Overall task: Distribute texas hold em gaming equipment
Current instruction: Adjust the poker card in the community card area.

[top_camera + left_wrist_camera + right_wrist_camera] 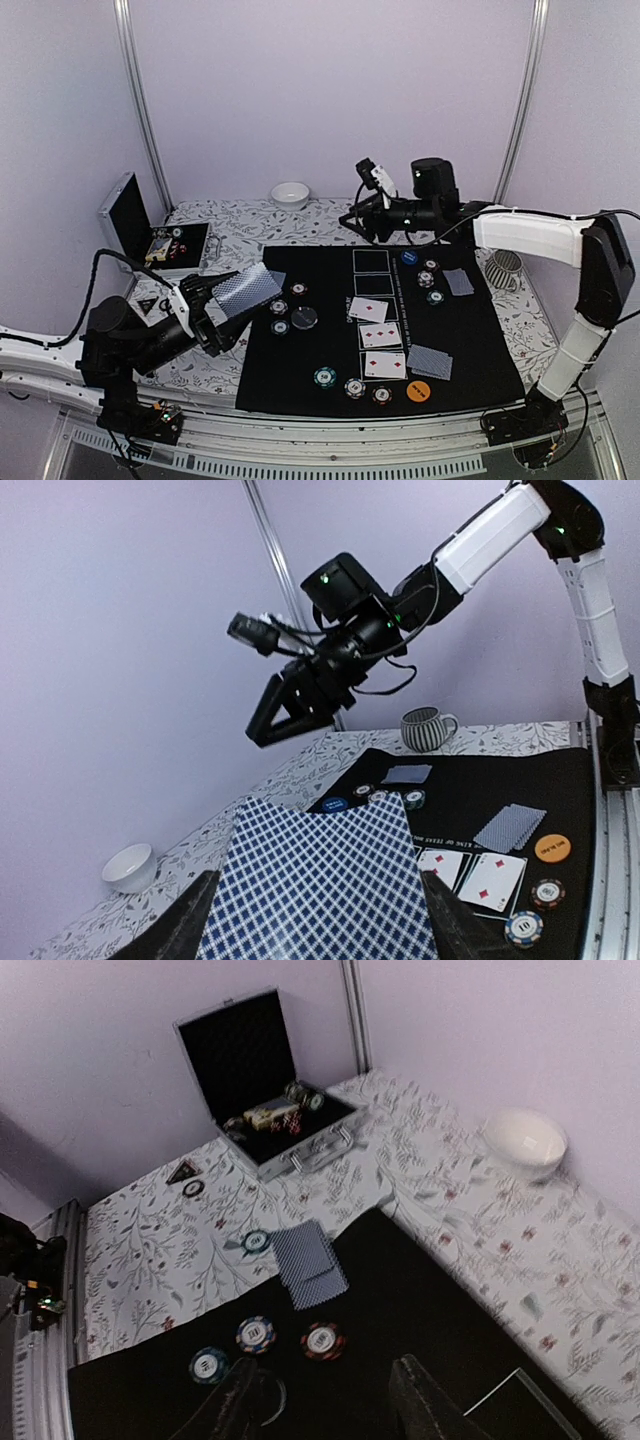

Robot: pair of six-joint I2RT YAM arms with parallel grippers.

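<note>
My left gripper (222, 312) is shut on a stack of blue-checked playing cards (325, 880), held up over the mat's left edge between its fingers (180, 925). My right gripper (330, 1405) hangs open and empty, high over the back of the black mat (470, 340). Three face-up red cards (380, 335) lie in the mat's white rectangles. Face-down cards (430, 362) lie at the front right and the back right (459, 282). Two more face-down cards (308, 1263) lie at the mat's left edge. Striped chips (354, 387) and an orange disc (418, 391) sit along the front. A blue disc (408, 257) sits at the back.
An open metal case (160, 240) with chips inside stands at the back left. A white bowl (290, 194) sits at the back, and a striped mug (505, 266) right of the mat. Chips (279, 307) and a dark disc (304, 318) lie on the mat's left.
</note>
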